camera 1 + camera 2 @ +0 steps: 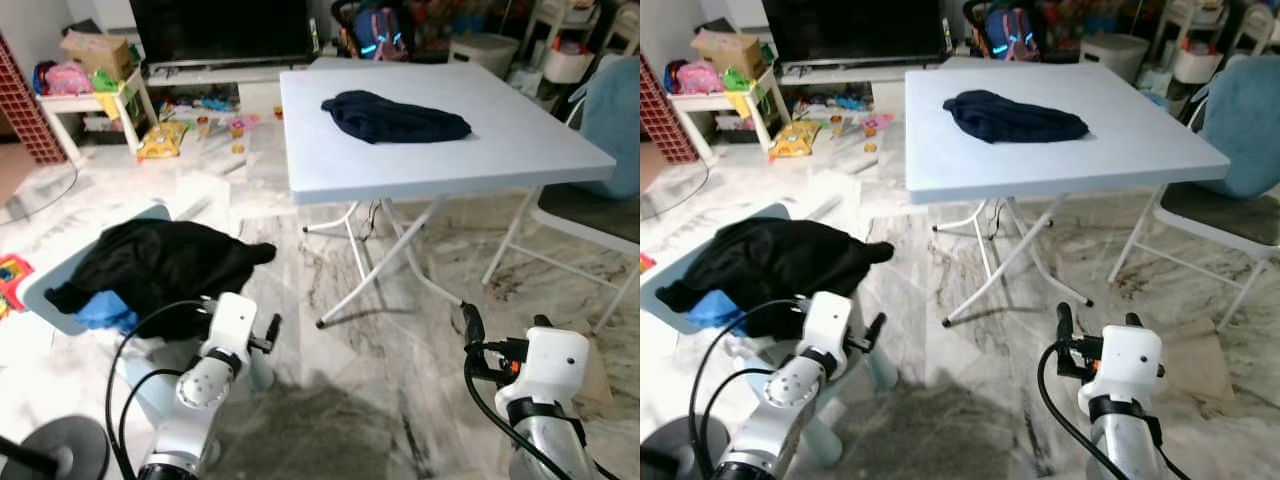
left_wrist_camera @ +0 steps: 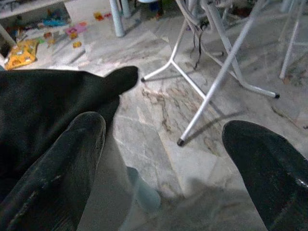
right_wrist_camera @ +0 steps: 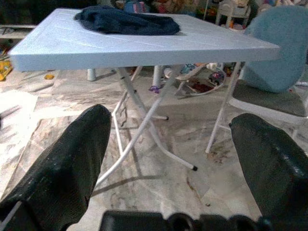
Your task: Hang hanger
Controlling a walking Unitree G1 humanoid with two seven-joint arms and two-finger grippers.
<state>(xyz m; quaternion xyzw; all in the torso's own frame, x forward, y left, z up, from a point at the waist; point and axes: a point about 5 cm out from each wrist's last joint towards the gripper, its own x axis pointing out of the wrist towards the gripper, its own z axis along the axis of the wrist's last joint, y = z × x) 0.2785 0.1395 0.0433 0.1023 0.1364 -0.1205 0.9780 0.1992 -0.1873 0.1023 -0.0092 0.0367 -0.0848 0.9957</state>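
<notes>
Standing on a marble floor [image 1: 400,380], robot faces a white folding surface [image 1: 520,140] with a dark blue garment [image 1: 395,117] lying on top, toward its far left part. Left gripper [image 2: 168,163] hangs low beside a small light-blue chair [image 1: 60,280] draped with a black garment [image 1: 160,265] over something blue [image 1: 105,312]; fingers spread wide, holding nothing. Right gripper [image 3: 171,159] in front of the surface, at about the height of its top, fingers also apart, empty. Cannot make out a hanger. Blue-backed chair [image 1: 615,120] on the right, TV stand [image 1: 230,72] and toys behind.
</notes>
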